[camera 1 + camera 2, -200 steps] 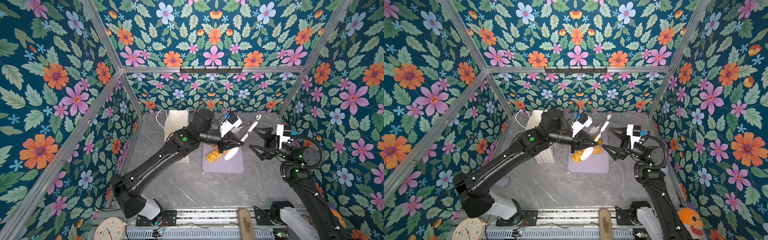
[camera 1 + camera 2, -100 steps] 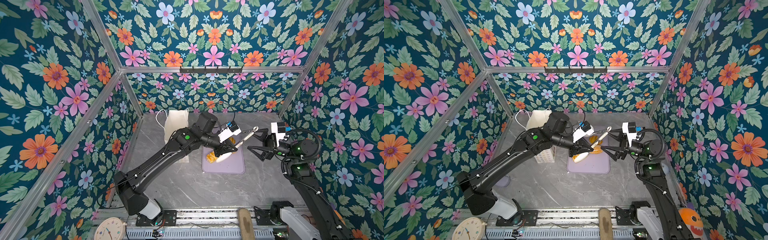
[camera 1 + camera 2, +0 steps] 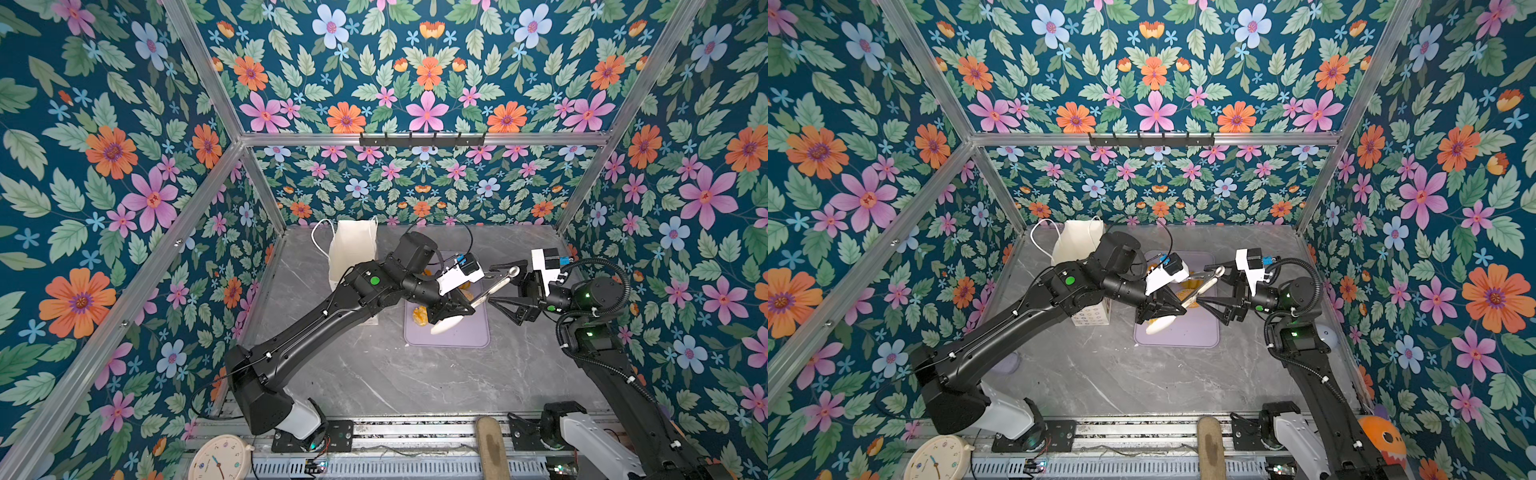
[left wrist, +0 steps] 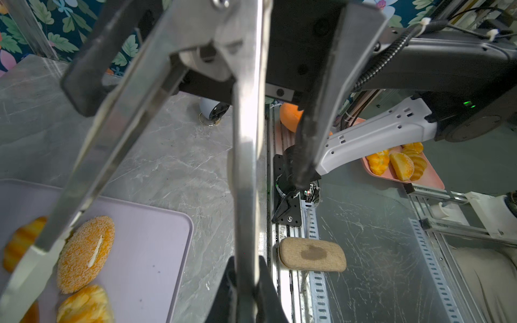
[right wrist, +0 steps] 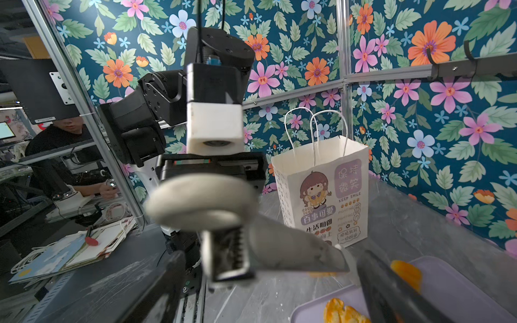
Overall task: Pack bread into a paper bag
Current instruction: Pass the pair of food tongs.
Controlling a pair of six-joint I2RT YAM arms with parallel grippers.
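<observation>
Seeded oval roll [image 4: 85,253], golden-orange w/ white slit, on lilac tray [image 4: 151,251].

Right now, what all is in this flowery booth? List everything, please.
paper bag: one, white, back left of the table
tray: one, lilac, middle of the table
bread: four pieces showing, golden-orange, on the tray
tongs: one, metal with white tips, over the tray
hook rail: one, black, back wall
clock: one, cream, front edge
pad: one, brown, front rail
toy: one, orange, outside the front right corner
left gripper: one, black, shut on the tongs
right gripper: one, black, open either side of the tongs' hinge end
</observation>
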